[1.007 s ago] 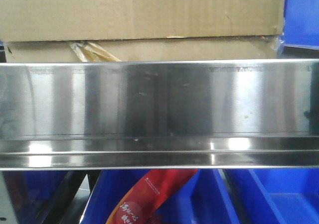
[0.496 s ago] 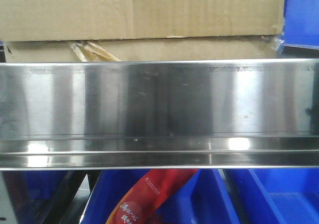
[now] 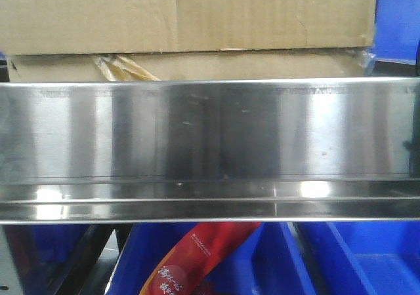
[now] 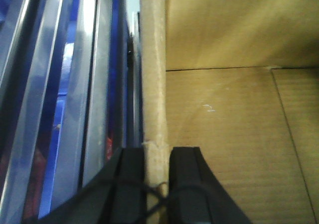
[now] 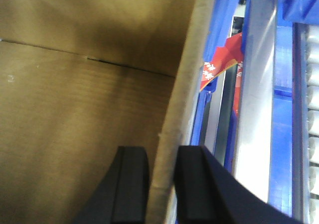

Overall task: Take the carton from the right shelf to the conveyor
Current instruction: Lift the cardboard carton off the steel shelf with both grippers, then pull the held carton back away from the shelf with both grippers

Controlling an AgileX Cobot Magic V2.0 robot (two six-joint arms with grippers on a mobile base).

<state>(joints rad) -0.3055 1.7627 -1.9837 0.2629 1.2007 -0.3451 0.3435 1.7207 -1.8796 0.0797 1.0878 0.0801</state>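
Observation:
A brown cardboard carton [image 3: 190, 16] fills the top of the front view, above a steel rail [image 3: 210, 137]. In the left wrist view my left gripper [image 4: 157, 159] is shut on the carton's left wall edge [image 4: 153, 84], one black finger outside and one inside. The carton's open inside [image 4: 234, 134] lies to the right. In the right wrist view my right gripper [image 5: 163, 157] is shut on the carton's right wall edge [image 5: 192, 74], fingers on both sides. The carton's inside [image 5: 75, 109] lies to the left.
Blue bins [image 3: 367, 259] stand below the steel rail, one holding a red snack bag [image 3: 197, 259]. Steel shelf bars [image 4: 75, 84] run beside the carton's left wall. Blue bin rims, red bags [image 5: 222, 64] and a steel bar [image 5: 256, 84] lie right of the carton.
The carton has shifted very slightly to the right at the top right corner in the front view. A dark part has also come into view at the right edge, just above the steel rail. Otherwise nothing visible has moved.

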